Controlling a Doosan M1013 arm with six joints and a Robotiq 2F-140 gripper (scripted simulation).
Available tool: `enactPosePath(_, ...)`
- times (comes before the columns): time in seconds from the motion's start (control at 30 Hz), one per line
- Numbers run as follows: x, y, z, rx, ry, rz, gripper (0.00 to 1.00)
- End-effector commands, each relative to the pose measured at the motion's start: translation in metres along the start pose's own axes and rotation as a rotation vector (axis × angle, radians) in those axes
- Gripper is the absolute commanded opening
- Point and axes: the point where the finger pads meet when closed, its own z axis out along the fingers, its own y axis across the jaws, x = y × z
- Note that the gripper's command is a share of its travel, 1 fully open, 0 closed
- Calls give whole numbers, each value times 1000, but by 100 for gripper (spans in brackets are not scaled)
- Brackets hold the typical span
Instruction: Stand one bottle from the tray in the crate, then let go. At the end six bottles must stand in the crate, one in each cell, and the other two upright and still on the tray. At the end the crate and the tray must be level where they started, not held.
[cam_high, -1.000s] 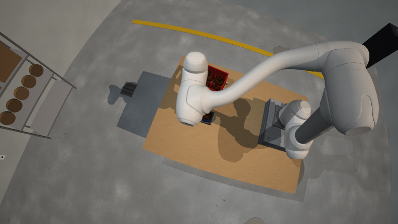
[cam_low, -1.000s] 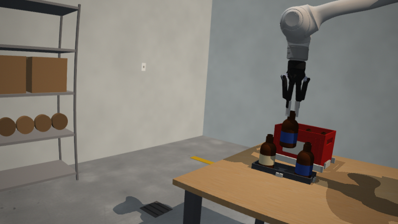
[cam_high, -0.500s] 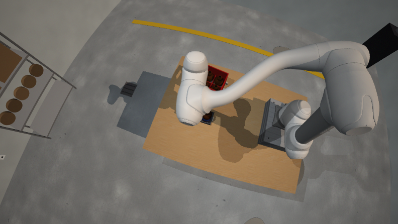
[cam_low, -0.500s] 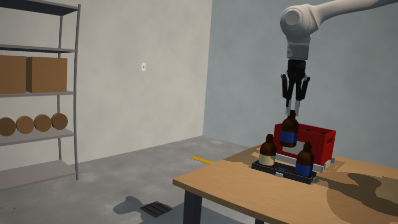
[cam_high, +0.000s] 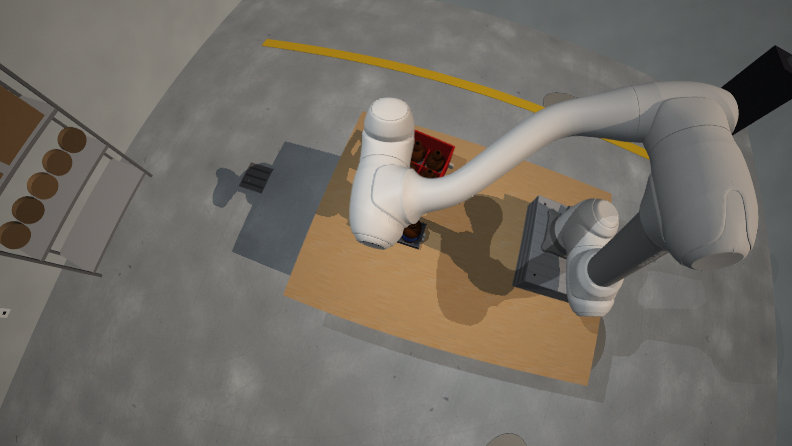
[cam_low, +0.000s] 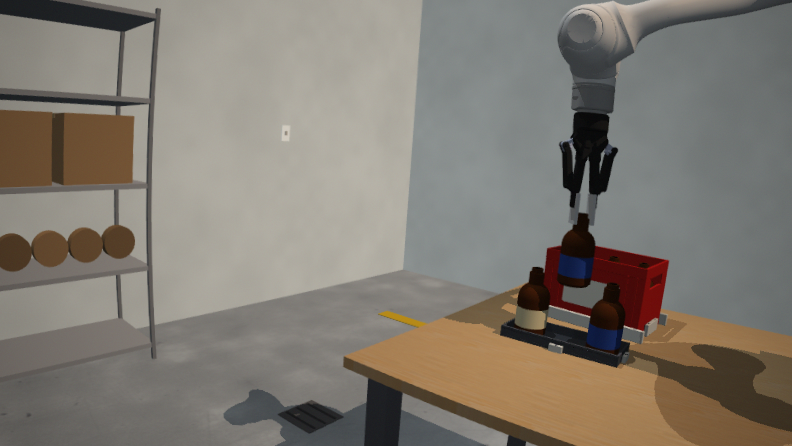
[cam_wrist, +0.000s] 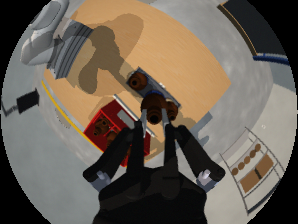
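Gripper (cam_low: 583, 218) (cam_wrist: 154, 114) and its catch were hidden beneath the arm in the top view, with bottles (cam_high: 436, 160) (cam_wrist: 102, 125) visible in the red crate (cam_high: 435, 138) (cam_low: 629, 288) (cam_wrist: 112, 109). From outside, its fingers were clamped on the neck of a blue-labelled bottle (cam_low: 576, 260) (cam_wrist: 152, 110), hanging nearly upright above the tray (cam_high: 416, 243) (cam_low: 532, 339) (cam_wrist: 152, 85); below stood a cream-labelled bottle (cam_low: 532, 310) and another blue-labelled one (cam_low: 606, 326) (cam_wrist: 136, 80). The carry called for enough height to pass the crate's wall. At wrist level, the crate lay off to one side of the fingers; good placing meant centring over a vacant cell, lowering plumb, and opening only once the base was supported.
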Motion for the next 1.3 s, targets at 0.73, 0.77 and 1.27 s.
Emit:
enactPosePath(0.73, 0, 0, -21, 0, 0, 0, 0)
enactPosePath(0.77, 0, 0, -22, 0, 0, 0, 0)
enactPosePath(1.27, 0, 0, -24, 0, 0, 0, 0)
